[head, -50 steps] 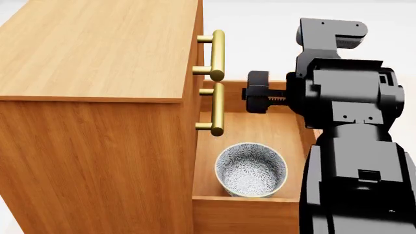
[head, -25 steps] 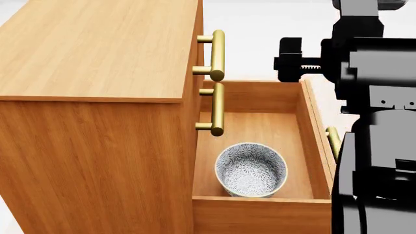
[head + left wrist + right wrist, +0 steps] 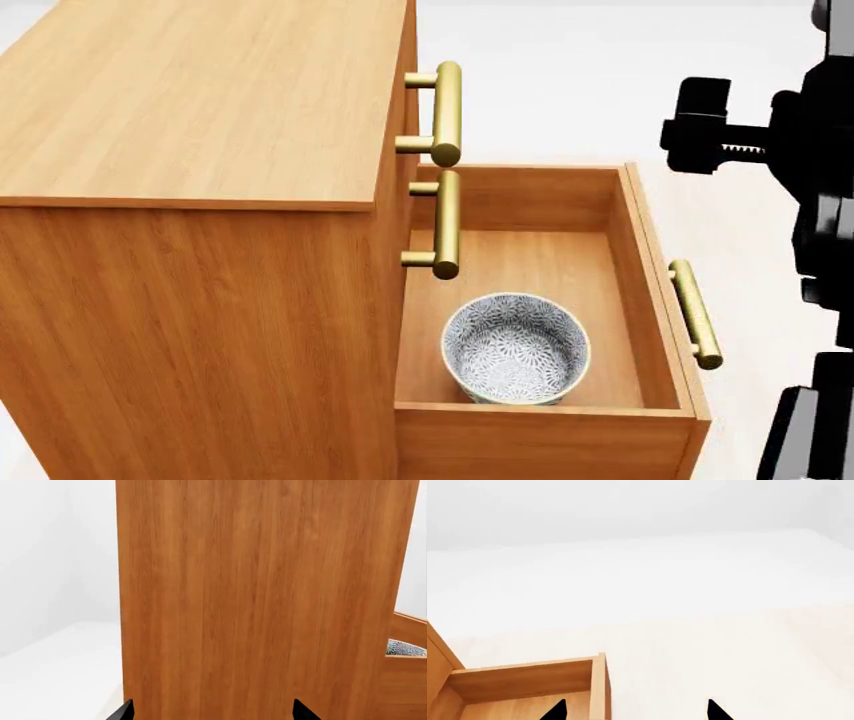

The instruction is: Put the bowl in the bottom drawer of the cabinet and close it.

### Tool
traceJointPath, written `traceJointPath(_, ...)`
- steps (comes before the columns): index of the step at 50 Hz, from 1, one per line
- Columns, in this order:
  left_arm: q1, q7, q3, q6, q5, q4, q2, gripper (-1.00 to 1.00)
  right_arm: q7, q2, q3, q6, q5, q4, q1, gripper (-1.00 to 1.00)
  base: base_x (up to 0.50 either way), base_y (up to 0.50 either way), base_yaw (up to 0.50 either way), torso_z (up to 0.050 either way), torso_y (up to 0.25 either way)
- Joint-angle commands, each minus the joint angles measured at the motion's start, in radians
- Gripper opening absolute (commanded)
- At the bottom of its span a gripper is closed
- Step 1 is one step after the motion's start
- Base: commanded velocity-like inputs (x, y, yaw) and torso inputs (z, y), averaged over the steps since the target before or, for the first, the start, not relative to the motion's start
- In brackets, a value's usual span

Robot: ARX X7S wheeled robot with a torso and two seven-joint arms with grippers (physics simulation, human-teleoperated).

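1. Already, the bowl (image 3: pixel 515 348) sits upright on the floor of the bottom drawer (image 3: pixel 539 262), close to the drawer's near side wall and just beside the cabinet (image 3: pixel 200 250). Nothing holds it. So the 1st half of the task looks done.

2. However, the drawer stands pulled well out from the cabinet front, with its brass handle (image 3: pixel 695 313) facing away from the cabinet. Closing it is the part that remains.

3. Above it, the 2 upper drawers appear shut, their handles (image 3: pixel 446 113) stacked over the open tray.

4. In the head view, the right arm (image 3: pixel 801 200) is off to the side, above and beyond the drawer's front panel, touching nothing.

5. From the right wrist view, the right pincer (image 3: pixel 634 711) shows only 2 dark fingertips (image 3: pixel 554 711), set apart with nothing between them. It points past the far corner of the drawer toward bare floor.

6. Similarly, the left pincer (image 3: pixel 210 712) shows 2 separated tips with nothing gripped. It faces the cabinet's plain side panel, and a sliver of the bowl's rim peeks past the cabinet's edge.

7. As a judgement, what is left is to bring a pincer to the drawer front or handle and push until the front sits flush.
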Motion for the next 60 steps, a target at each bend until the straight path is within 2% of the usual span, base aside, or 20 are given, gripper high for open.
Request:
traceJointPath(1,-0.001,0.0,0.003,0.01,0.005,-0.013,0.003,1.0,0.021,0.06,0.042,0.073,0.003,-0.255,-0.136,1.0,0.0,0.0,0.0,0.0,0.0)
traceJointPath(6,0.003,-0.009,-0.001,-0.012,-0.002,0.02,-0.006,1.0,0.026,0.08,0.041,0.075,-0.005,-0.35,-0.205,1.0,0.0,0.0,0.0,0.0,0.0)
traceJointPath(8,-0.002,0.0,0.003,0.019,0.005,-0.023,0.005,1.0,0.023,0.085,0.054,0.087,0.0,-0.39,-0.235,1.0,0.0,0.0,0.0,0.0,0.0)
traceJointPath(18,0.0,-0.014,0.0,-0.019,0.001,0.022,-0.006,1.0,0.032,0.099,0.142,0.083,0.023,-0.477,-0.352,1.0,0.0,0.0,0.0,0.0,0.0)
traceJointPath(32,-0.001,-0.013,0.004,0.006,0.012,-0.011,0.002,1.0,0.04,0.116,0.205,0.048,0.026,-0.616,-0.527,1.0,0.0,0.0,0.0,0.0,0.0)
traceJointPath(55,-0.001,-0.024,0.003,-0.024,0.008,0.024,-0.008,1.0,0.057,0.113,0.238,-0.037,0.017,-0.603,-0.673,1.0,0.0,0.0,0.0,0.0,0.0)
traceJointPath(60,-0.006,-0.016,0.007,0.011,0.013,-0.019,0.003,1.0,0.065,0.103,0.253,-0.064,0.018,-0.59,-0.706,1.0,0.0,0.0,0.0,0.0,0.0)
